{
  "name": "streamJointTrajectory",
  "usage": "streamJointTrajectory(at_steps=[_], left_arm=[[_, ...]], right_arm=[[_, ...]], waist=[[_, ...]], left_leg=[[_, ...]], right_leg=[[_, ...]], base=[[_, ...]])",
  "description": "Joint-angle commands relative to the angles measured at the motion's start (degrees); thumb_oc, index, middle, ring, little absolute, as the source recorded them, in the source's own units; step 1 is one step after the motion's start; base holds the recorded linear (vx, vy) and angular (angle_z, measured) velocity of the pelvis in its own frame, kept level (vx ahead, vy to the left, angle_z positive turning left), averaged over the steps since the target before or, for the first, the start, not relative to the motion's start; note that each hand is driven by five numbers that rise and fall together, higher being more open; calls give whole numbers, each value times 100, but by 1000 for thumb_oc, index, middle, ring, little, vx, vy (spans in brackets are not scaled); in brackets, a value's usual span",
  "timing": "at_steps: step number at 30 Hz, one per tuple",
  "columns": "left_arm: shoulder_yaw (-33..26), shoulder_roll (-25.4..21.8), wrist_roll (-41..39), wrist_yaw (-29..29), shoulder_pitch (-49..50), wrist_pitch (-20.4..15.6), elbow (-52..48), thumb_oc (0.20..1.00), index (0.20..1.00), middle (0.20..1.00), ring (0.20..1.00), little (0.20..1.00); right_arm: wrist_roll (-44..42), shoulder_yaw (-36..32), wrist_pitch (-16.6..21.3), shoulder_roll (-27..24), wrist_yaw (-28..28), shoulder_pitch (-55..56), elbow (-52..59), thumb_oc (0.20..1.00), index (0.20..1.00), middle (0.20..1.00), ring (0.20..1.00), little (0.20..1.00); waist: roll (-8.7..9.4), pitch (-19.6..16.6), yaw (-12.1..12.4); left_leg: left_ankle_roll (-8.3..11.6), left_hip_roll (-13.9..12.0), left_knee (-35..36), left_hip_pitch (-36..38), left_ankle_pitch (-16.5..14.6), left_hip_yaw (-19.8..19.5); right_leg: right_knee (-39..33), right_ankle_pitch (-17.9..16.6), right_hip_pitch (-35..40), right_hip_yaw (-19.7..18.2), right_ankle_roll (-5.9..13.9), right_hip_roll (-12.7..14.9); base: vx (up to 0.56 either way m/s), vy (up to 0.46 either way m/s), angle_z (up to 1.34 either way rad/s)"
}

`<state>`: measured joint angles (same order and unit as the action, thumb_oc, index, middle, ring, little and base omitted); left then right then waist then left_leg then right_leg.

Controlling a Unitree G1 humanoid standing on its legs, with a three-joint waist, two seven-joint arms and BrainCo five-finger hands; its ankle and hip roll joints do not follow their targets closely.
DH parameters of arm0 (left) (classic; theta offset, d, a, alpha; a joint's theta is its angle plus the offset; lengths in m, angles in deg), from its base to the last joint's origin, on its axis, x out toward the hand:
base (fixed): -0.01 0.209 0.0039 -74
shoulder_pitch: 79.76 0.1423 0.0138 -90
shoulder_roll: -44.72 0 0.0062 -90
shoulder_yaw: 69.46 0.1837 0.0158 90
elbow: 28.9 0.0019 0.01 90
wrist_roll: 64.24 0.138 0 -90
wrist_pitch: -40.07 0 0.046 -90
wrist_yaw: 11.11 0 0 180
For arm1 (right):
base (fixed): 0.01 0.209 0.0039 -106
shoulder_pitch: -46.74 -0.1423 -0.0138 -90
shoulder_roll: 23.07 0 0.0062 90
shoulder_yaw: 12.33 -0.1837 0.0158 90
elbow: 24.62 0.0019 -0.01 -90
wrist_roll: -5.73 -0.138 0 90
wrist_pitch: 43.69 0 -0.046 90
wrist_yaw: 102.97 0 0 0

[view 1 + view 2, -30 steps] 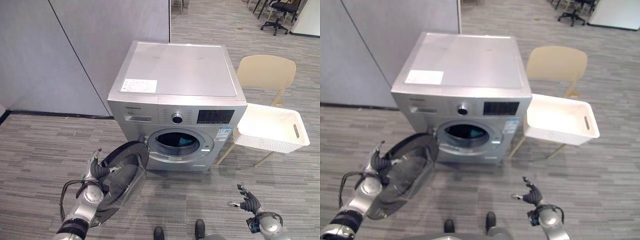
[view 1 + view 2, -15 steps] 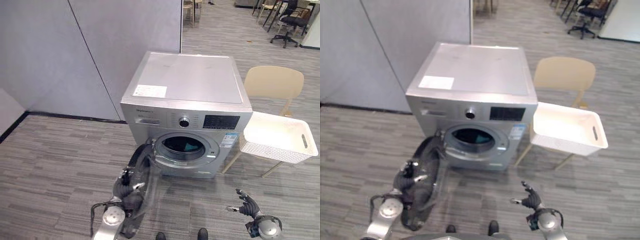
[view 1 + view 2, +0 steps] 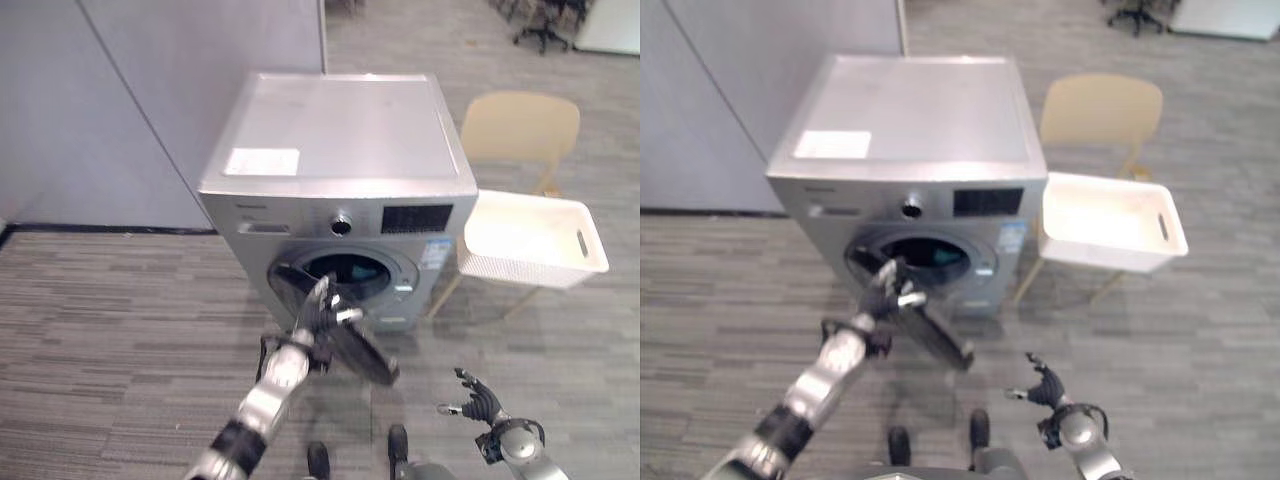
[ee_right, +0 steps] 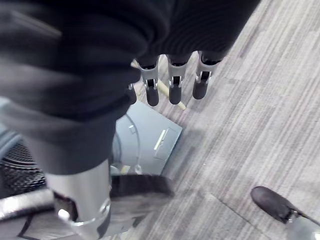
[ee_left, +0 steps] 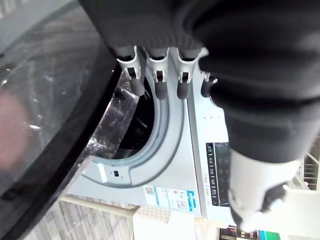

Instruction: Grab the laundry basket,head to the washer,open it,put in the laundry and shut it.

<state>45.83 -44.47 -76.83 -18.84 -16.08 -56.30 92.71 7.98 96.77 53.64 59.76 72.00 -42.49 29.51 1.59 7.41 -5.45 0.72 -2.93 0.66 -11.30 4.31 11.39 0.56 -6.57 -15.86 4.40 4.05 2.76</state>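
The silver washer point(image 3: 340, 140) stands in front of me. Its round dark glass door point(image 3: 355, 345) hangs partway open, swung in toward the drum opening. My left hand point(image 3: 325, 308) rests on the door's outer edge with its fingers point(image 5: 157, 75) straight, so it is open. Something teal point(image 3: 357, 268) lies inside the drum. The white laundry basket point(image 3: 530, 262) sits on a beige chair point(image 3: 520, 125) right of the washer, and its inside looks bare. My right hand point(image 3: 480, 402) hovers low over the floor right of the door, open and holding nothing.
A grey partition wall point(image 3: 150, 80) runs behind and to the left of the washer. Grey striped carpet point(image 3: 100, 330) spreads around it. The chair's legs point(image 3: 445, 295) stand close to the washer's right front corner.
The door has swung from wide open at my left toward the washer's opening, with my left hand following it. The camera has shifted. My right hand stays low.
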Motion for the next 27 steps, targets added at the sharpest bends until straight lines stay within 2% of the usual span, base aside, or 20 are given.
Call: streamJointTrajectory(at_steps=[1, 3, 6, 10, 17, 21, 23, 24, 26, 27], left_arm=[[-316, -197, 189, -468, -702, -56, 919, 1000, 1000, 1000, 1000, 1000], [-524, -772, -81, -652, -2043, -11, 2305, 1000, 1000, 1000, 1000, 1000], [-492, -1004, 23, -707, -2412, -77, 2433, 1000, 1000, 1000, 1000, 1000], [-484, -1373, 525, -814, -1860, -387, 1380, 1000, 1000, 1000, 1000, 1000], [-658, -1299, 937, -879, -716, -799, -693, 1000, 1000, 1000, 1000, 1000], [-939, -988, 1032, -887, 405, -1042, -1441, 1000, 1000, 1000, 1000, 1000], [-1050, -987, 1684, -1203, 873, -1086, -1412, 1000, 1000, 1000, 1000, 1000], [-1052, -985, 1689, -1208, 881, -1085, -1417, 1000, 1000, 1000, 1000, 1000], [-1319, -791, 1748, -1709, 1181, -1004, -1080, 1000, 1000, 1000, 1000, 1000], [-1357, -727, 1691, -1782, 1211, -974, -946, 1000, 1000, 1000, 1000, 1000]], right_arm=[[-136, 87, 106, -295, -166, -348, 330, 1000, 1000, 1000, 1000, 1000], [-565, 58, 308, -332, -280, -537, 546, 1000, 1000, 1000, 1000, 1000], [-590, 152, 392, -375, -320, -623, 591, 1000, 1000, 1000, 1000, 1000], [-512, 113, 541, -346, -320, -500, 512, 1000, 1000, 1000, 1000, 1000], [-719, -125, 652, -207, -314, -410, 595, 1000, 1000, 1000, 1000, 1000], [-600, -181, 622, -89, -235, -181, 442, 1000, 1000, 1000, 1000, 1000], [-548, -153, 668, 49, -243, -174, 270, 1000, 1000, 1000, 1000, 1000], [-548, -149, 670, 49, -244, -171, 268, 1000, 1000, 1000, 1000, 1000], [-472, -101, 708, 150, -379, -124, 206, 1000, 1000, 1000, 1000, 1000], [-485, -97, 693, 173, -419, -134, 179, 1000, 1000, 1000, 1000, 1000]], waist=[[178, 446, -210], [206, 637, -375], [197, 723, -431], [169, 604, -363], [107, 589, -186], [121, 476, -42], [174, 449, 81], [175, 448, 80], [212, 463, 143], [225, 478, 151]], left_leg=[[120, -38, -31, -119, -172, -236], [162, -60, -88, -669, 33, -147], [176, -66, -58, -847, 121, -182], [218, -49, 278, -796, 251, -169], [199, 66, 381, -695, 183, -317], [172, 102, 401, -439, 88, -378], [147, 123, 389, -343, 35, -374], [147, 124, 390, -338, 34, -372], [138, 123, 388, -311, 33, -387], [132, 128, 389, -297, 30, -407]], right_leg=[[194, 562, 108, -106, 196, -124], [242, 398, -443, -129, 240, -139], [306, 363, -649, -77, 249, -123], [102, 274, -675, -102, 291, -93], [64, 327, -546, -3, 286, -31], [36, 393, -254, 30, 264, 21], [-18, 405, -134, 30, 281, 36], [-19, 405, -129, 28, 281, 36], [-12, 415, -104, 50, 272, 40], [-10, 420, -83, 60, 265, 41]], base=[[-159, -31, -45], [-171, -30, -40], [-63, -18, -23], [17, 30, 0], [-1, 28, 3], [39, 14, 23], [17, 20, 22], [0, 0, 0], [-1, -2, -4], [13, -3, -6]])
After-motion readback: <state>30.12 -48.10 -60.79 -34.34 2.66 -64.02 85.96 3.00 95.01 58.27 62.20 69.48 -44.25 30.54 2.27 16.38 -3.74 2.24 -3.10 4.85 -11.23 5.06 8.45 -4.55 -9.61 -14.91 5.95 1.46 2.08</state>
